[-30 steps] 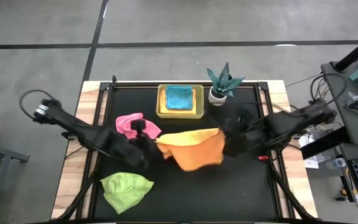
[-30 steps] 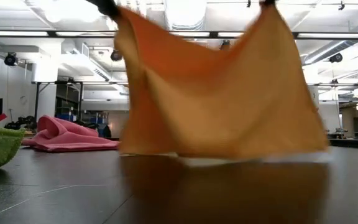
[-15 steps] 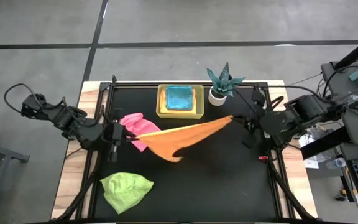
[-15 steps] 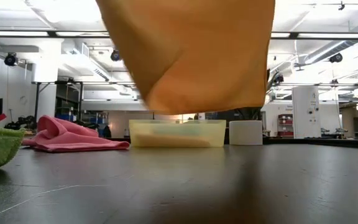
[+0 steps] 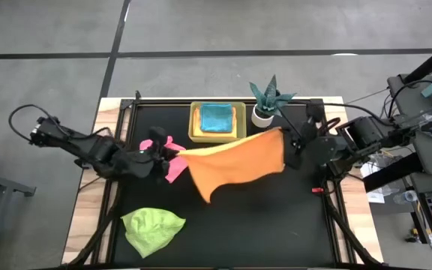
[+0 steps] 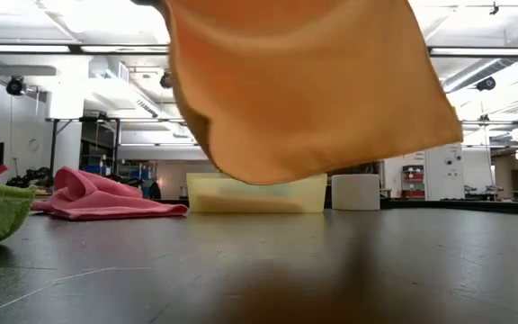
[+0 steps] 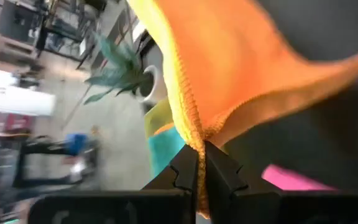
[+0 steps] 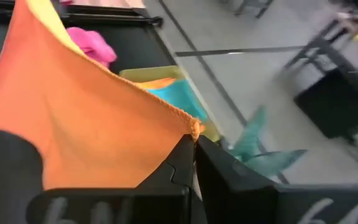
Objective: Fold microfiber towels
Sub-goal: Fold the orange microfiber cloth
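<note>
We're holding the orange towel (image 5: 235, 163) stretched in the air between both hands. The left hand (image 5: 172, 152) is clamped shut on one corner, over the pink towel (image 5: 172, 168); the right hand (image 5: 285, 147) is pinching the opposite corner near the plant (image 5: 267, 100).

Change: a second ago the hands were close together and the cloth was hanging down, its bottom edge at the worktop (image 5: 291, 225). Half a second ago they were pulling apart and lifting, with the cloth drawn into a narrow band. Now the towel is fanning out wider again and sagging toward the front, clear of the worktop. We're reading this as a shake-out before laying it flat; no fold on this towel yet.

View differences:
- High view is giving the layout: green towel (image 5: 152, 227) crumpled at front left, blue towel (image 5: 217, 118) sitting in the yellow tray (image 5: 240, 132) at the back with a strip of orange beside it.
- Low view is showing what the top-down can't: the hem is hanging off the worktop, with the tray and pink towel visible under it.
- Wrist views are confirming the grips: each pair of fingers is closed right on a corner's stitched edge.
- Only the tip of the left hand is showing in the low view.
</note>
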